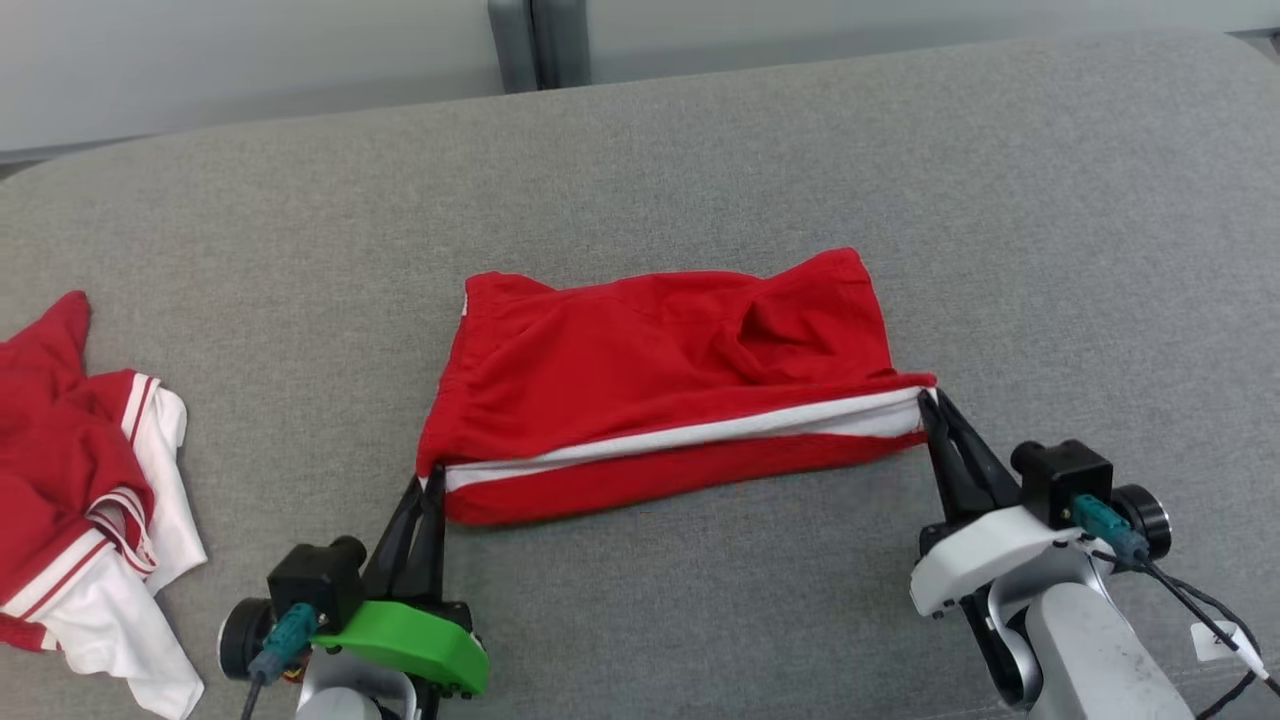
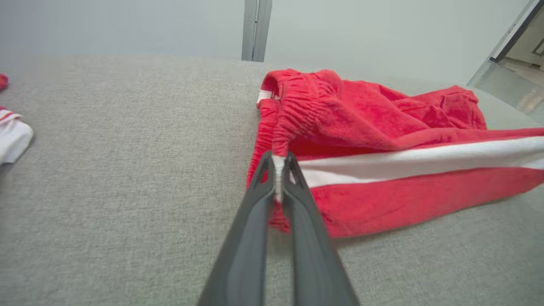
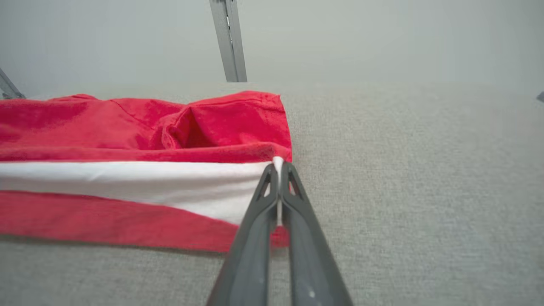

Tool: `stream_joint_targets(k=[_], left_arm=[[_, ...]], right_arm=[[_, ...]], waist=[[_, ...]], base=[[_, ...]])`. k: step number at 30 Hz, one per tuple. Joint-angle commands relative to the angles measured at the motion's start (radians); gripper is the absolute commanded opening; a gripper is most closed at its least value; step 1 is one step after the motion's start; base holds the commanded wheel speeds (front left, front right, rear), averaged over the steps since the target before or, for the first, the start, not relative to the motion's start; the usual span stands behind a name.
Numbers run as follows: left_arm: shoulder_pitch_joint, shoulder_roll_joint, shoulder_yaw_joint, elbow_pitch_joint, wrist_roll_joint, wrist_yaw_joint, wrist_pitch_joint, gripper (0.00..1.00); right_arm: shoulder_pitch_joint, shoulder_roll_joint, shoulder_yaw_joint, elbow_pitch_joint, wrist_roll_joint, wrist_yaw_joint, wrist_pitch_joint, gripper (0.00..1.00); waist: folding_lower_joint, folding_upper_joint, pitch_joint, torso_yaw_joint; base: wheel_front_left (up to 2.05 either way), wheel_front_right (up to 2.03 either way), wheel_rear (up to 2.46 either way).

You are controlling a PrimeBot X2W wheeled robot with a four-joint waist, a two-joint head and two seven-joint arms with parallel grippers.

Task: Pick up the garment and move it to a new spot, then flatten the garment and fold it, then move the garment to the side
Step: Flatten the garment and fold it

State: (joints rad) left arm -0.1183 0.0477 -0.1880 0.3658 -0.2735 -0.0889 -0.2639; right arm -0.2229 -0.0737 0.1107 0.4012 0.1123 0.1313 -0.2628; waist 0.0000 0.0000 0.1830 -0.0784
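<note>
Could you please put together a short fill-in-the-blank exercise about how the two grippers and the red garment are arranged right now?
1. The left gripper and the right gripper are each shut on the red garment, at the ends of its ____ stripe.
2. The garment lies on a ____ fabric surface.
3. A second, crumpled red-and-white garment lies on the robot's ____ side.
Missing words: white; grey; left.

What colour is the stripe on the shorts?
White, on red shorts; the stripe shows best in the right wrist view.
</note>
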Motion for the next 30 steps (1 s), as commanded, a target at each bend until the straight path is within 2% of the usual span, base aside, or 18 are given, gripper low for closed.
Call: stream_joint_targets(k=[1, 8, 11, 12, 18, 23, 30], left_arm=[[-0.002, 0.005, 0.018, -0.023, 0.006, -0.007, -0.001, 0.0], [-0.1, 0.025, 0.103, -0.123, 0.052, -0.033, -0.001, 0.0], [-0.174, 0.068, 0.1, -0.127, 0.062, -0.038, -0.001, 0.0], [-0.21, 0.098, 0.091, -0.128, 0.074, -0.039, -0.001, 0.0], [-0.381, 0.182, 0.072, -0.11, 0.048, -0.039, 0.02, 0.0], [-0.507, 0.192, 0.043, -0.036, 0.009, -0.04, 0.09, 0.0], [-0.757, 0.181, 0.0, 0.118, 0.048, -0.031, 0.077, 0.0]], right_arm=[[-0.019, -0.004, -0.002, -0.024, 0.005, -0.001, -0.003, 0.0], [-0.109, -0.058, 0.024, -0.152, 0.045, -0.001, -0.003, 0.0], [-0.179, -0.095, 0.033, -0.188, 0.064, -0.001, -0.003, 0.0], [-0.209, -0.109, 0.037, -0.2, 0.074, -0.002, -0.003, 0.0], [-0.351, -0.167, 0.045, -0.212, 0.124, -0.002, -0.003, 0.0], [-0.459, -0.193, 0.082, -0.153, 0.135, -0.002, -0.003, 0.0], [-0.702, -0.18, 0.118, -0.021, 0.112, -0.002, -0.003, 0.0]], waist=[[0.0, 0.0, -0.052, 0.008], [0.0, 0.0, -0.166, 0.012], [0.0, 0.0, -0.189, 0.01], [0.0, 0.0, -0.196, 0.009], [0.0, 0.0, -0.198, 0.009], [0.0, 0.0, -0.132, 0.011], [0.0, 0.0, 0.091, 0.006]], base=[[0.0, 0.0, 0.0], [0.0, 0.0, 0.0], [0.0, 0.0, 0.0], [0.0, 0.0, 0.0], [0.0, 0.0, 0.0], [0.0, 0.0, 0.0], [0.0, 0.0, 0.0]])
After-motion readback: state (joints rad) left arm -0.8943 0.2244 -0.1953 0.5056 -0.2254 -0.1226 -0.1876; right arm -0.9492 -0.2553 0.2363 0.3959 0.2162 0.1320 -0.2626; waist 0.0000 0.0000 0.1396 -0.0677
